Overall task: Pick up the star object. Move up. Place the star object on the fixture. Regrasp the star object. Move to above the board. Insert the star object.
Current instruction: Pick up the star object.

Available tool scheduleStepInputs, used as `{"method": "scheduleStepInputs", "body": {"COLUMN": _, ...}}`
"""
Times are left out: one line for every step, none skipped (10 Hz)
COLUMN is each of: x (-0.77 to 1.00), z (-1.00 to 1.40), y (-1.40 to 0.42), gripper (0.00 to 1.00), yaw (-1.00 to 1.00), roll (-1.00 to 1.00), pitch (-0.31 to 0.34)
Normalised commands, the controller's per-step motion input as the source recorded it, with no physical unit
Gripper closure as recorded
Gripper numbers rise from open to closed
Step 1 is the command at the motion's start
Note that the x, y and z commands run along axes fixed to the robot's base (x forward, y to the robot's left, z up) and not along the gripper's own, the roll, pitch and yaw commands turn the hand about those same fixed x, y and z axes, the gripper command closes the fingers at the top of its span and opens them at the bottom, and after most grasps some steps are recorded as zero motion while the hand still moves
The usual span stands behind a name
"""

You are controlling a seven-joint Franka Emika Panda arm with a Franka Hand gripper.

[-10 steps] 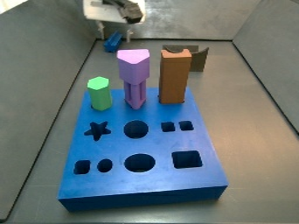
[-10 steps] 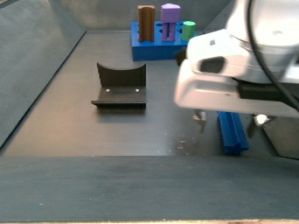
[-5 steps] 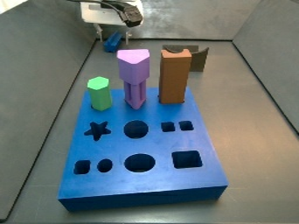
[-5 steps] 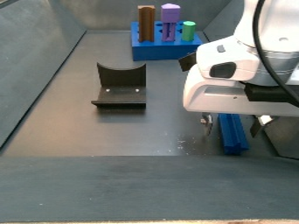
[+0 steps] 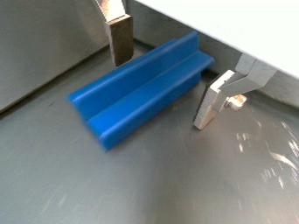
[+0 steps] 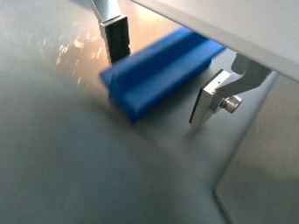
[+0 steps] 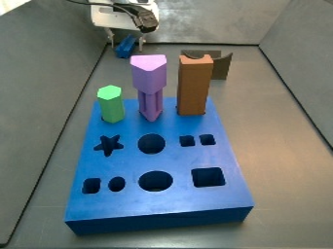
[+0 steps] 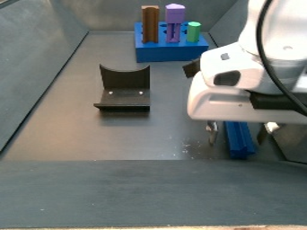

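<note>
Star object (image 5: 142,89) lies flat on the floor, well apart from the board (image 7: 156,175), on the far side of the board's upright pegs. Gripper (image 5: 166,72) is low over it with its jaws spread wide, one finger (image 6: 114,38) on each side and neither touching. Fixture (image 8: 124,88) stands off to one side of the star object.

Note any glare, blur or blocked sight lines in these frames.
In both wrist views the floor shows bright glare streaks near the gripper straddling the star object. In a side view, the arm's blurred white housing hides a little of the star object. The board is evenly lit.
</note>
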Motion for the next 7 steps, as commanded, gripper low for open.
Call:
{"method": "scheduleStepInputs", "body": {"x": 0.0, "z": -0.45, "y": 0.2, "gripper": 0.0, "yaw": 0.0, "roll": -0.16, "pitch": -0.086}}
{"method": "scheduleStepInputs", "body": {"x": 0.0, "z": -0.19, "y": 0.09, "gripper": 0.0, "yaw": 0.0, "roll": -0.2, "pitch": -0.116}}
{"method": "scheduleStepInputs", "body": {"x": 0.0, "z": -0.02, "y": 0.02, "gripper": 0.0, "yaw": 0.0, "roll": -0.03, "pitch": 0.0}}
{"method": "scheduleStepInputs", "body": {"x": 0.0, "z": 0.0, "y": 0.0, "gripper": 0.0, "yaw": 0.0, "roll": 0.0, "pitch": 0.0}}
{"method": "scheduleStepInputs", "body": {"x": 0.0, "z": 0.0, "y": 0.0, "gripper": 1.0, "yaw": 0.0, "roll": 0.0, "pitch": 0.0}}
{"method": "scheduleStepInputs", "body": {"x": 0.0, "z": 0.0, "y": 0.0, "gripper": 1.0, "yaw": 0.0, "roll": 0.0, "pitch": 0.0}}
{"method": "scheduleStepInputs", "body": {"x": 0.0, "z": 0.0, "y": 0.0, "gripper": 1.0, "yaw": 0.0, "roll": 0.0, "pitch": 0.0}}
